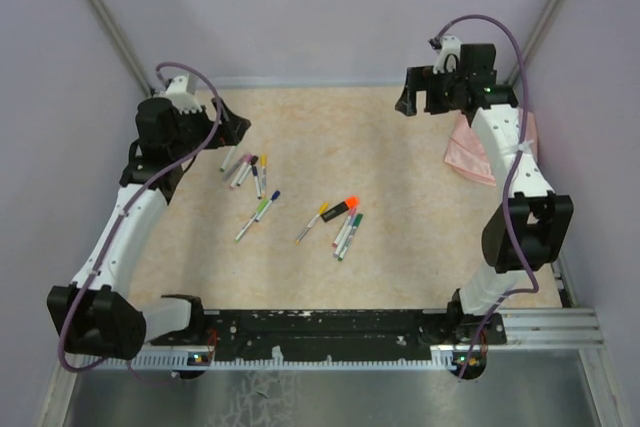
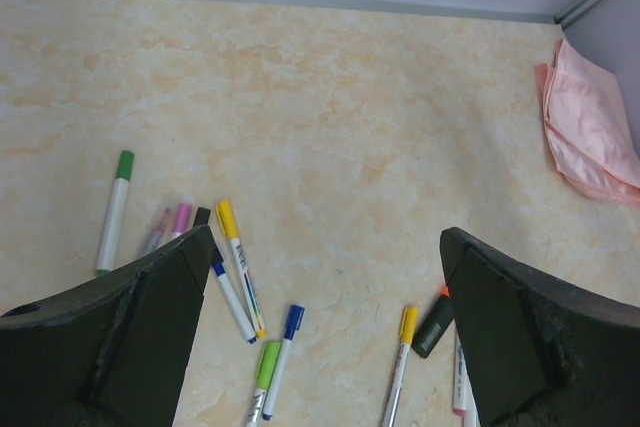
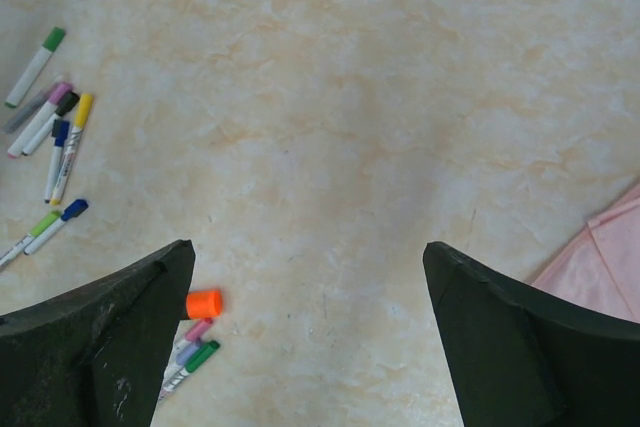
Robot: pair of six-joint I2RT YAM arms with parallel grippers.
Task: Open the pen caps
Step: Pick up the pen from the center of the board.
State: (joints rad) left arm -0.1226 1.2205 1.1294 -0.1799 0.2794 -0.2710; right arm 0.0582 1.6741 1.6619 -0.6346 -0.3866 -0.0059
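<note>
Several slim white markers lie capped on the tabletop in three loose groups: one near the left arm (image 1: 245, 169), a pair (image 1: 258, 215) and one in the middle (image 1: 340, 219). The pen caps are small and coloured: green (image 2: 124, 164), yellow (image 2: 227, 217), blue (image 2: 293, 320) and lime (image 2: 268, 362) in the left wrist view; orange (image 3: 204, 303), pink (image 3: 198, 330) and green (image 3: 203, 354) in the right wrist view. My left gripper (image 2: 325, 247) hangs open above and behind the left group. At the far right my right gripper (image 3: 308, 252) is open over bare table. Neither touches a pen.
A folded pink cloth (image 1: 470, 152) lies at the back right by the wall, under the right arm; it also shows in the left wrist view (image 2: 590, 127) and as a corner in the right wrist view (image 3: 600, 247). Grey walls close the table (image 1: 400, 277) on three sides.
</note>
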